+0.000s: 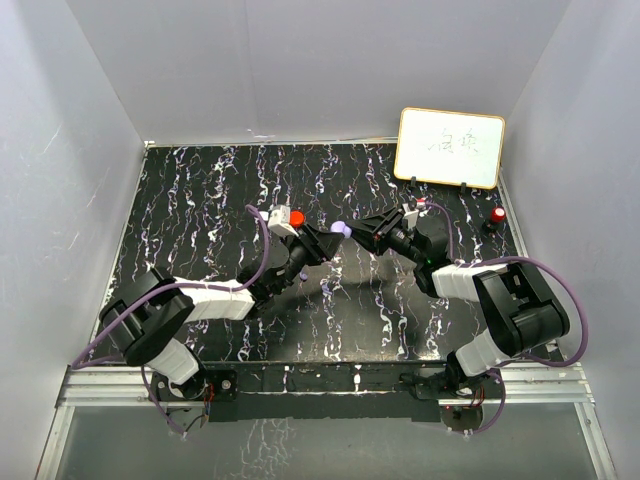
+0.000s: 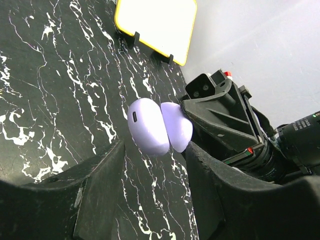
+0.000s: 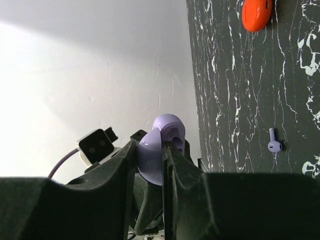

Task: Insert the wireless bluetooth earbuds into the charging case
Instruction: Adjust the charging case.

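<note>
The purple charging case point(image 3: 161, 145) is held off the table with its lid swung open, and my right gripper point(image 3: 163, 146) is shut on one of its halves. In the left wrist view the case point(image 2: 149, 126) hangs just past my left gripper point(image 2: 156, 167), whose jaws stand open with only table between them. From above, both grippers meet mid-table, left gripper point(image 1: 322, 241) and right gripper point(image 1: 364, 230) either side of the case point(image 1: 343, 230). One purple earbud point(image 3: 274, 145) lies on the table. A red round case point(image 1: 297, 217) sits behind the left gripper. The red earbud is out of view.
A yellow-framed whiteboard point(image 1: 450, 147) stands at the back right. A small red-topped object point(image 1: 497, 215) sits near the right wall. White walls close the black marbled table point(image 1: 200, 200) on three sides.
</note>
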Available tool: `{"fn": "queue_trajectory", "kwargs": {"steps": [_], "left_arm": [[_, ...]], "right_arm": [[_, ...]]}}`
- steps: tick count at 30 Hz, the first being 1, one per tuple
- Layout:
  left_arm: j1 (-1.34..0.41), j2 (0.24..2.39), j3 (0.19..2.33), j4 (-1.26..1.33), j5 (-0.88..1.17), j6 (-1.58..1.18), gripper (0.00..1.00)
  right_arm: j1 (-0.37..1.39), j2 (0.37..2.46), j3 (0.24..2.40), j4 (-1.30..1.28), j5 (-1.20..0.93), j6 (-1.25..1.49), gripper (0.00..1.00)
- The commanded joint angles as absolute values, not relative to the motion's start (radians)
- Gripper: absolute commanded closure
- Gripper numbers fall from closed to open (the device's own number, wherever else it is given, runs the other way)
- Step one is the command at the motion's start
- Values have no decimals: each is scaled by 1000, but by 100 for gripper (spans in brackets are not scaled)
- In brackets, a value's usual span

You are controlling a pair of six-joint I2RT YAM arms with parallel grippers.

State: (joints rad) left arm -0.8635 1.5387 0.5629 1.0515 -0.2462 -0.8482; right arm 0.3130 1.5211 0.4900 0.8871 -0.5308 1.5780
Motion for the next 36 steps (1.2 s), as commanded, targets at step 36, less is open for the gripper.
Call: {"fn": "queue_trajectory", "kwargs": {"steps": [36], "left_arm": [[-868, 1552, 605, 1148, -295, -843, 53]], "right_arm": [[336, 1496, 500, 1017, -557, 1627, 92]]}}
